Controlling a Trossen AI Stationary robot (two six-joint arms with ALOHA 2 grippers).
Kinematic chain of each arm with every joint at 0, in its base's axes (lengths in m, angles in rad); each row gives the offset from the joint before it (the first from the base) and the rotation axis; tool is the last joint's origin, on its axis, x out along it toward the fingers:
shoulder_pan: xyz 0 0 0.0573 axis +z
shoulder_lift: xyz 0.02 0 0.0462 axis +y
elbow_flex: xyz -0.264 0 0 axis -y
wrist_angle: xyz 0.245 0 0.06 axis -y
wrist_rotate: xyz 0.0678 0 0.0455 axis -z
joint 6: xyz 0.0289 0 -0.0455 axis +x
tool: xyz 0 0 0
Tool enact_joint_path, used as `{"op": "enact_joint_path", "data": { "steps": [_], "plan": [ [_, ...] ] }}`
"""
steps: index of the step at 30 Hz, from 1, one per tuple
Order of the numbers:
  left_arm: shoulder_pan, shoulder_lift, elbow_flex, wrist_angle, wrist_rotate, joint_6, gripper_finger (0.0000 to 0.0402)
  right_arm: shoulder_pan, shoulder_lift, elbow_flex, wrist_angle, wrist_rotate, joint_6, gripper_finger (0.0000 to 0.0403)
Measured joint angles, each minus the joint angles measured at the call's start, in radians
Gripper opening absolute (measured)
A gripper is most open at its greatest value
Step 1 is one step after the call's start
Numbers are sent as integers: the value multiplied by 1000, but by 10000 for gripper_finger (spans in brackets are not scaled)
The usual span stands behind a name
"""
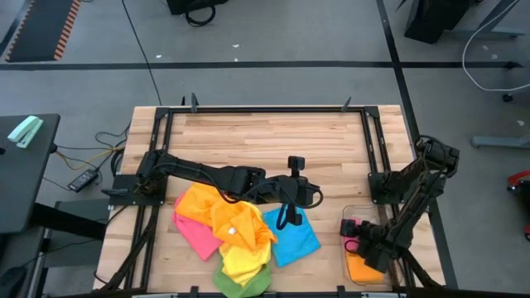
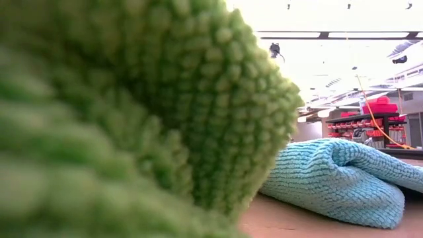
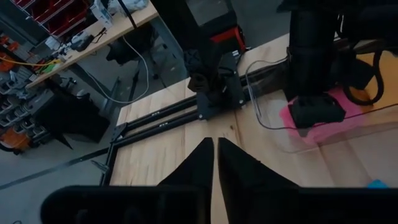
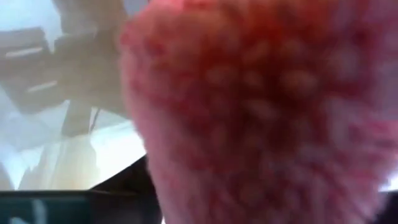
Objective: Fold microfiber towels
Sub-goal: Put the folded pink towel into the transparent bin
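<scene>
A heap of microfiber towels lies at the table's near middle: orange [image 1: 203, 203], pink [image 1: 195, 233], yellow [image 1: 240, 248], green [image 1: 244, 285] and blue [image 1: 290, 236]. In the low view the green towel [image 2: 132, 119] fills the foreground, with the blue one [image 2: 337, 178] behind it. My left gripper [image 3: 215, 155] hangs shut and empty above the table, just beyond the heap [image 1: 315, 197]. My right gripper [image 1: 364, 244] reaches down into the clear bin [image 1: 346, 257], right over a pink towel [image 3: 323, 127] that fills its wrist view [image 4: 261, 112]. An orange towel [image 1: 362, 266] also lies in the bin.
The clear bin [image 3: 267, 112] stands at the table's near right corner, beside the right arm's base [image 1: 385, 186]. Black frame rails [image 1: 265, 109] run along the table's edges. Bare wood lies across the table's far half [image 1: 265, 141].
</scene>
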Motion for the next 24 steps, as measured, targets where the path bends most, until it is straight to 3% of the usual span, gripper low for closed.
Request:
{"op": "enact_joint_path", "data": {
  "steps": [7, 12, 19, 24],
  "plan": [
    [0, 0, 0, -26, 0, 0, 13, 0, -42, 62, -55, -48, -10, 272],
    [0, 0, 0, -25, 0, 0, 7, 2, -96, 62, -94, -109, -10, 277],
    [0, 0, 0, -24, 0, -6, 33, 2, -105, 62, -175, -112, -16, 275],
    [0, 0, 0, -45, 0, -8, 22, 8, -105, 65, -185, -120, -16, 275]
  ]
}}
